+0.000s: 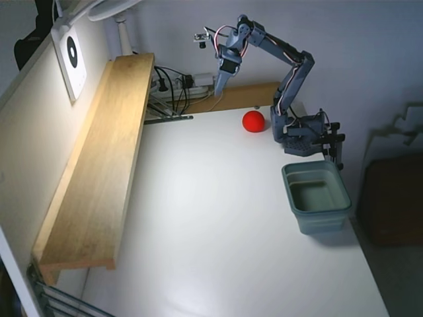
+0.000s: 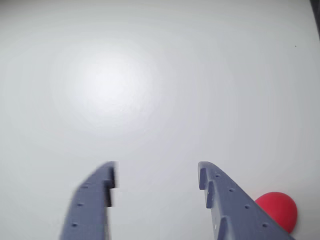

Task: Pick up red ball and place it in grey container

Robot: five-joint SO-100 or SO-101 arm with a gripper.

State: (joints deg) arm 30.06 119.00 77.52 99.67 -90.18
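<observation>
The red ball (image 1: pixel 253 121) lies on the white table near its far edge, just left of the arm's base. In the wrist view the red ball (image 2: pixel 279 210) shows at the bottom right, partly behind one finger. My gripper (image 1: pixel 217 88) hangs in the air above the table's far edge, up and left of the ball. In the wrist view my gripper (image 2: pixel 156 172) is open and empty, with only bare table between the fingers. The grey container (image 1: pixel 317 197) stands at the table's right edge, nearer the camera than the arm's base, and looks empty.
A long wooden shelf (image 1: pixel 99 172) runs along the left side of the table (image 1: pixel 218 231). Cables and a power strip (image 1: pixel 178 84) lie at the back left. The arm's base (image 1: pixel 305 135) is clamped at the back right.
</observation>
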